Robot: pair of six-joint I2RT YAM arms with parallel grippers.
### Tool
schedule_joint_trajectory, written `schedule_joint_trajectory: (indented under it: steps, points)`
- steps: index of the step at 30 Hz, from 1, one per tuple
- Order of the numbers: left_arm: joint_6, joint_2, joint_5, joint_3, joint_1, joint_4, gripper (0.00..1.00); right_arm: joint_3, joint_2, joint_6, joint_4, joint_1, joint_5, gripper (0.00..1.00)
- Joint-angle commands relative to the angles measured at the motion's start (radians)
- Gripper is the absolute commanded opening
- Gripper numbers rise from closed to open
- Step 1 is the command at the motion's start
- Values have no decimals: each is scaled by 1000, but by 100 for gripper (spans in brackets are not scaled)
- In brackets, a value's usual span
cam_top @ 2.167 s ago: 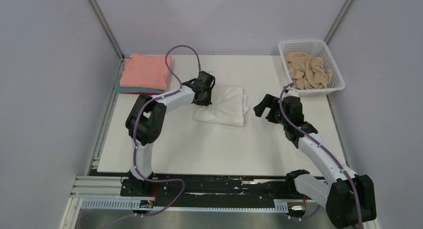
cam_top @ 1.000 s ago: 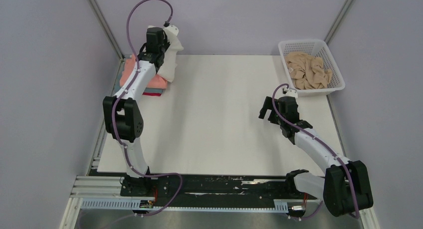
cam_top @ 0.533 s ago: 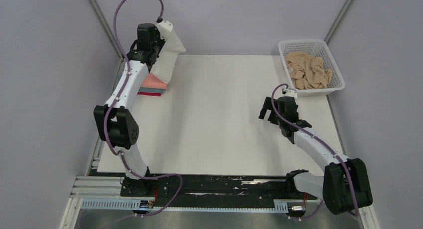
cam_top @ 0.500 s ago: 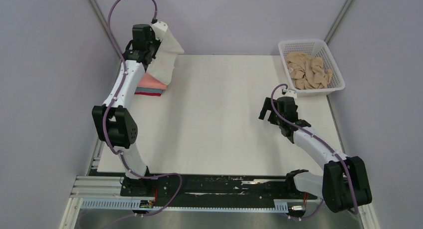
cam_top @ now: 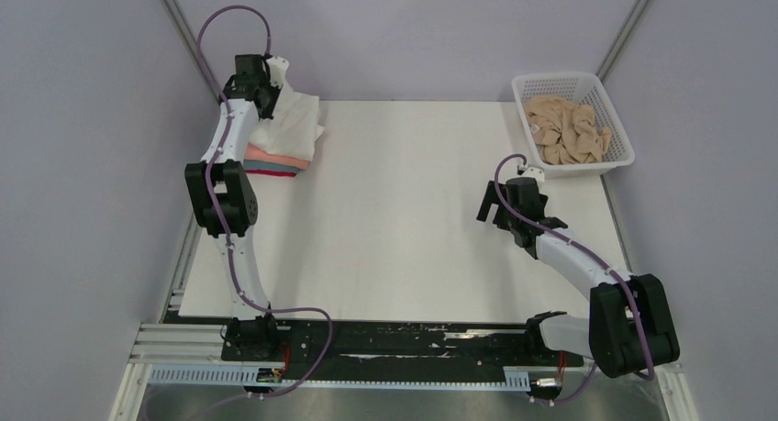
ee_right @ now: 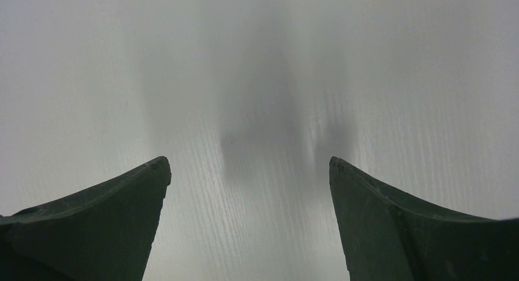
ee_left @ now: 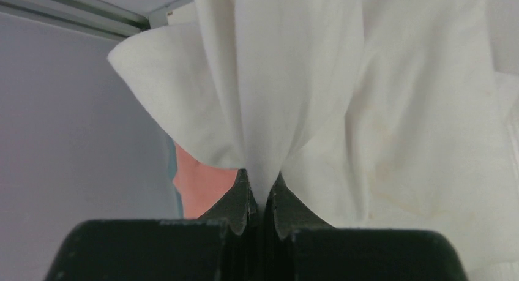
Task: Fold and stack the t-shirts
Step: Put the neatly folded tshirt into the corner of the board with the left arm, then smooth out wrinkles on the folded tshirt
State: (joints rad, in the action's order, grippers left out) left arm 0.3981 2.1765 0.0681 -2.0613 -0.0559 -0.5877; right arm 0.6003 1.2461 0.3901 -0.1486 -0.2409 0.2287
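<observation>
- Two arms are working in the top external view. The left tool [cam_top: 261, 89] is reaching to the far left corner of the pale flat worktop [cam_top: 394, 219].
- At that corner, the large plain white cloth t-shirt [cam_top: 295, 127] is lying folded on top of a stack. A folded salmon-pink cloth t-shirt [cam_top: 273, 152] is showing under it, and thin teal and red folded edges [cam_top: 273, 171] are showing lower down.
- At the far right corner, a crumpled tan cloth t-shirt [cam_top: 569, 127] is sitting inside a white plastic mesh basket [cam_top: 560, 76].
- The right tool [cam_top: 491, 205] is hovering over the right side of the worktop, nearer than the basket and apart from it.
- In the left wrist view, the left tool [ee_left: 262, 189] is pinching a gathered fold of the white t-shirt [ee_left: 306, 79], with its jaws nearly together. The salmon-pink t-shirt [ee_left: 196, 189] is peeking out at lower left.
- In the right wrist view, the right tool [ee_right: 250, 171] is spreading its dark fingers [ee_right: 110, 213] wide above the worktop [ee_right: 245, 79].
</observation>
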Motion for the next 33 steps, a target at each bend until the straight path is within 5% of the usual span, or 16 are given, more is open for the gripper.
schedule_joint_trajectory:
  steps: [1, 3, 5, 6, 8, 16, 21, 24, 33]
  points:
    - [-47, 73, -50, -116, -48, -47, 0, 46, 14, 3, 1, 0, 29, 100]
    - [-50, 96, -55, -132, -65, -44, 6, 51, 16, 2, -4, 0, 33, 100]
    - [-51, 115, -33, -150, -76, -42, 37, 56, 16, 1, -10, 0, 34, 100]
    - [-58, 120, -21, -166, -80, -43, 78, 58, 16, 0, -12, 1, 35, 100]
    - [-98, 121, 42, -175, -88, -11, 97, 63, 20, 0, -17, -1, 38, 100]
    - [-549, -70, 419, -152, -91, 124, 100, 72, 0, 50, -34, 0, 72, 100]
    - [-669, -153, 58, -11, -91, 154, 100, 65, -17, 52, -34, 0, 53, 100]
    - [-642, -230, -210, 174, -92, 344, 100, 65, -17, 49, -35, -1, 51, 100]
    - [-596, -153, -320, 370, -143, 460, 100, 77, 31, 40, -35, -1, 48, 100]
